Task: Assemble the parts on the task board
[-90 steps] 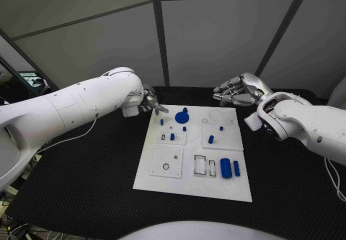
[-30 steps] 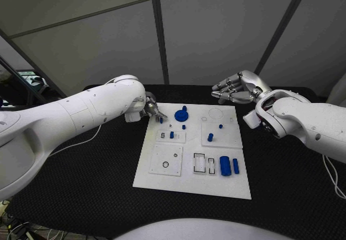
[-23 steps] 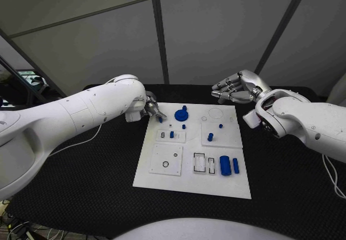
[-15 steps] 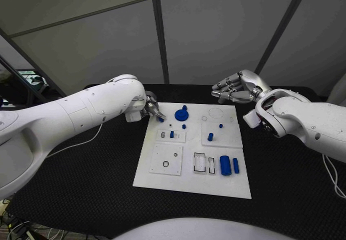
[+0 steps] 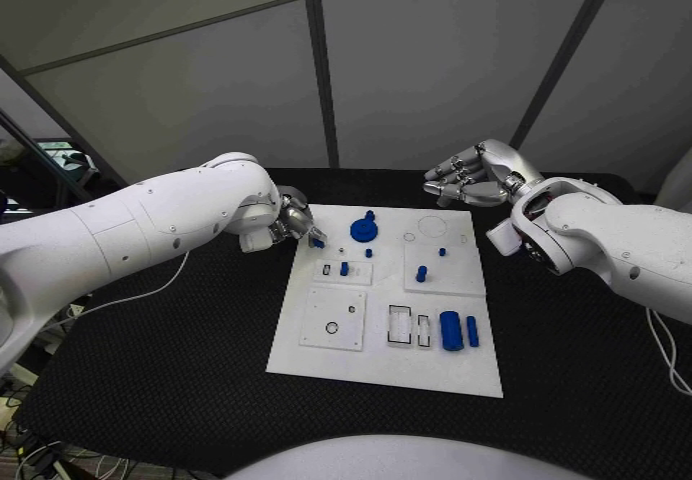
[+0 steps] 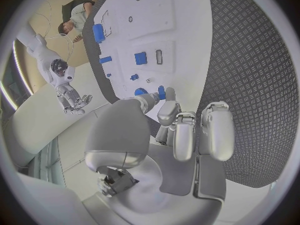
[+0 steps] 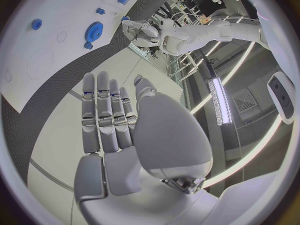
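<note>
The white task board [image 5: 378,368] lies in the middle of the black table. My left hand [image 5: 296,220] is at the board's far left edge and pinches a small blue peg [image 5: 316,241] between thumb and a fingertip; the left wrist view shows that peg [image 6: 161,92] at the fingertips [image 6: 167,110]. A blue gear [image 5: 364,232] sits just right of it. Short blue pegs [image 5: 421,273] stand in the board's middle plates. Two blue cylinders [image 5: 451,333] lie near its right edge. My right hand [image 5: 476,178] hovers beyond the board's far right corner, fingers apart, holding nothing.
Black textured matting [image 5: 173,350] surrounds the board on all sides. A grey panelled wall [image 5: 418,80] stands behind the table. Square plates with cut-outs [image 5: 333,322] lie on the board's near half.
Three seconds ago the peg stood free on the board beside my left hand's nearly closed fingers. The fingers have since closed on it, and the left arm has drawn slightly left. The right hand is unchanged.
</note>
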You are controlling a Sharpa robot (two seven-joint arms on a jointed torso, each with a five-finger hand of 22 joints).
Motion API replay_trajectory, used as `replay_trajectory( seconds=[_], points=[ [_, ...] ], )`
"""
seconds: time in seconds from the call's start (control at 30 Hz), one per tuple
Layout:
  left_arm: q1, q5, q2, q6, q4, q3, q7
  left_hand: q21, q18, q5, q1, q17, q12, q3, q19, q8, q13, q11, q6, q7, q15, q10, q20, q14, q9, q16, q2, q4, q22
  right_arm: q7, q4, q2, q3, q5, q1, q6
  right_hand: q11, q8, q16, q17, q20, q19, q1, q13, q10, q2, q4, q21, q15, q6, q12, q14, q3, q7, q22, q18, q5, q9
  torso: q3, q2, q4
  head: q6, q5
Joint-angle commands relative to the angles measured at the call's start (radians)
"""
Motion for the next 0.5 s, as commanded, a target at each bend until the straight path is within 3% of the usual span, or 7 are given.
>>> replay_trajectory(
  seconds=[0.03, 0.27, 0.4, 0.5],
  points=[
    [0.002, 0.019, -0.024, -0.045, 0.051, 0.001, -0.003, -0.006, -0.008, -0.002, -0.010, 0.263, 0.002, 0.121, 0.008, 0.009, -0.001, -0.004, -0.005, -0.001, 0.006, 0.005, 0.006, 0.105, 0.002, 0.002, -0.001, -0.113, 0.069, -0.001, 0.000, 0.000, 0.001, -0.008, 0.002, 0.009, 0.002, -0.002, -0.003, -0.002, 0.002, 0.001, -0.003, -0.001, -0.005, 0.010, -0.005, -0.005, 0.004, -0.009, -0.003, 0.005, 0.000, -0.001, -0.001, 0.012, 0.005, 0.000, -0.0005, 0.001, 0.0011, -0.001, -0.001],
    [-0.004, -0.062, -0.081, -0.080, 0.175, -0.001, -0.004, -0.005, -0.008, 0.000, -0.027, 0.263, 0.000, 0.148, 0.010, 0.020, -0.006, -0.007, -0.005, -0.004, 0.003, 0.007, 0.004, 0.105, 0.009, 0.002, -0.012, -0.132, 0.072, -0.001, -0.002, 0.001, 0.001, -0.008, 0.002, 0.010, 0.002, -0.002, -0.003, -0.002, 0.002, 0.001, -0.004, -0.001, -0.005, 0.010, -0.004, -0.005, 0.005, -0.009, -0.003, 0.005, 0.000, -0.001, -0.001, 0.012, 0.006, 0.000, 0.0005, 0.000, 0.0005, -0.003, 0.004],
    [-0.014, -0.099, -0.095, -0.094, 0.212, -0.001, -0.006, -0.005, -0.008, 0.001, -0.037, 0.263, 0.003, 0.162, 0.011, 0.026, -0.003, -0.009, -0.004, -0.006, 0.001, 0.014, 0.002, 0.105, 0.013, 0.002, -0.020, -0.142, 0.073, -0.001, -0.004, 0.003, 0.001, -0.008, 0.002, 0.011, 0.002, -0.002, -0.010, -0.003, 0.001, 0.005, 0.003, -0.003, -0.008, 0.009, -0.004, -0.009, 0.004, -0.011, -0.003, 0.007, 0.011, -0.001, -0.004, 0.012, 0.078, 0.000, 0.0000, 0.000, -0.0007, -0.003, 0.007],
    [-0.024, -0.131, -0.100, -0.104, 0.233, -0.001, -0.009, -0.005, -0.008, 0.002, -0.039, 0.263, 0.004, 0.165, 0.011, 0.027, -0.002, -0.009, -0.003, -0.006, 0.001, 0.015, 0.002, 0.105, 0.014, 0.002, -0.022, -0.144, 0.073, -0.001, -0.006, 0.003, 0.001, -0.008, 0.002, 0.012, 0.002, -0.002, -0.011, -0.003, 0.001, 0.005, 0.004, -0.003, -0.008, 0.009, -0.004, -0.010, 0.004, -0.011, -0.003, 0.007, 0.012, -0.001, -0.004, 0.012, 0.083, 0.000, -0.0012, 0.001, -0.0005, -0.004, 0.006]
  ],
)
